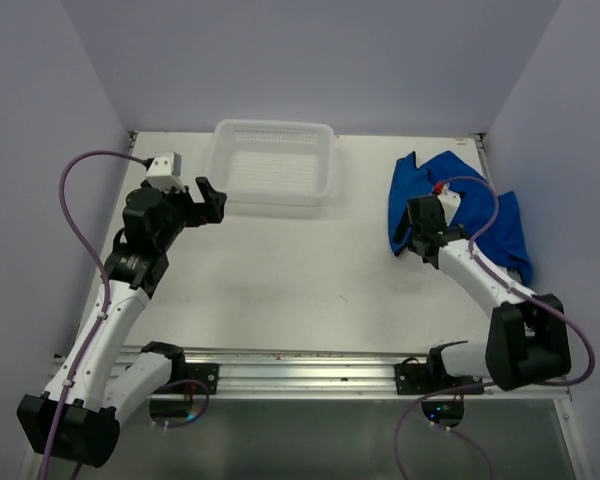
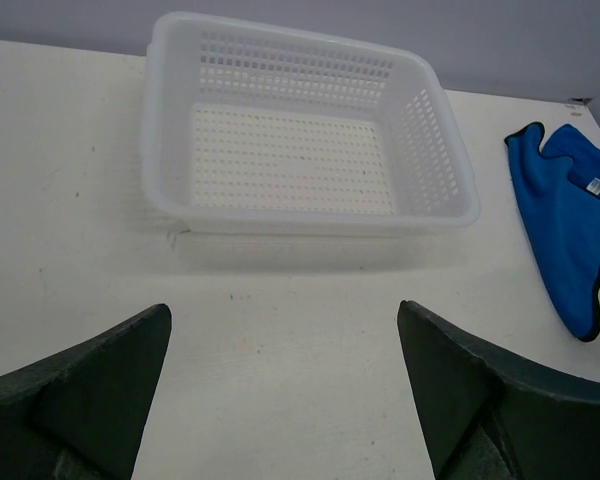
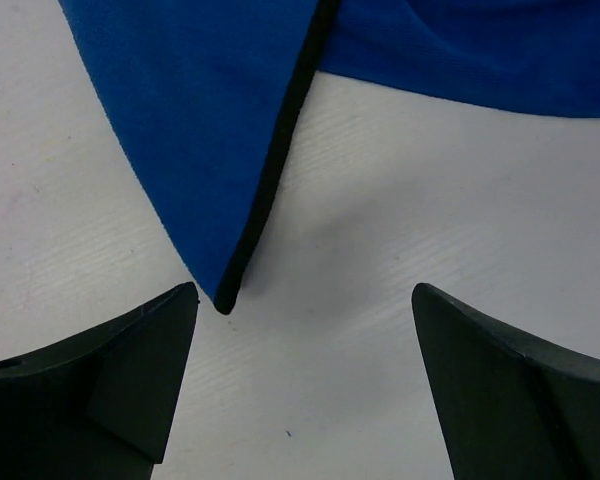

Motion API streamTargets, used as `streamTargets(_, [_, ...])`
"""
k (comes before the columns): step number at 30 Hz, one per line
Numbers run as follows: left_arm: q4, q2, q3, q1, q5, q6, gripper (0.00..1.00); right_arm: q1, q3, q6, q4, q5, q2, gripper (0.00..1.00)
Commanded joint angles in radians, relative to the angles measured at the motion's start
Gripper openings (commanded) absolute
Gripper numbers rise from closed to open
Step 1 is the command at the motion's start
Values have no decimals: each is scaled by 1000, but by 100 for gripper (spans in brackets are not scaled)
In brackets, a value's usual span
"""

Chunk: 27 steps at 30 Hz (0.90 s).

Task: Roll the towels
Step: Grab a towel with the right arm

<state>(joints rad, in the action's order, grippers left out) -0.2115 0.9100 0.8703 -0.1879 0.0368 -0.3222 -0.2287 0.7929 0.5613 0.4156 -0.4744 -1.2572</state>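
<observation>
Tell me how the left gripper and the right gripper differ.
The left gripper faces the white basket, away from the cloth; the right gripper is at a pointed corner of the blue towels. The left gripper is over the table's left side, the right gripper over its right side. Both are open and hold nothing.

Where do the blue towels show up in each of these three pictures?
Top external: the towels lie at the far right of the table.
Left wrist: the towels are at the right edge, cut off by the frame.
Right wrist: the towels fill the top, with one dark-edged corner pointing down.
Shared landmark: the white basket sits left of the towels in the top and left wrist views. It is not in the right wrist view.
</observation>
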Motion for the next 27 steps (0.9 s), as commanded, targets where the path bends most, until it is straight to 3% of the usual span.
streamTargets(1, [0, -17, 39, -19, -8, -2, 100, 2, 75, 25, -98, 42, -152, 91])
streamTargets(10, [-9, -3, 44, -50, 2, 5, 99, 0, 173, 68, -175, 102, -393, 75])
streamTargets(13, [-11, -2, 47, -53, -2, 8, 100, 0, 189, 71, -186, 111, -441, 65])
streamTargets(15, [-12, -2, 47, -53, -2, 8, 99, 0, 198, 71, -186, 122, -455, 50])
streamTargets(17, [-12, 0, 45, -53, 0, 8, 100, 2, 192, 68, -201, 123, -446, 38])
streamTargets(18, [-14, 1, 45, -53, 0, 8, 100, 0, 189, 66, -204, 129, -436, 27])
streamTargets(20, [-11, 3, 45, -53, 0, 8, 100, 0, 181, 60, -195, 131, -398, 19])
streamTargets(27, [-8, -3, 44, -50, -2, 6, 100, -9, 167, 12, -94, 161, -170, 10])
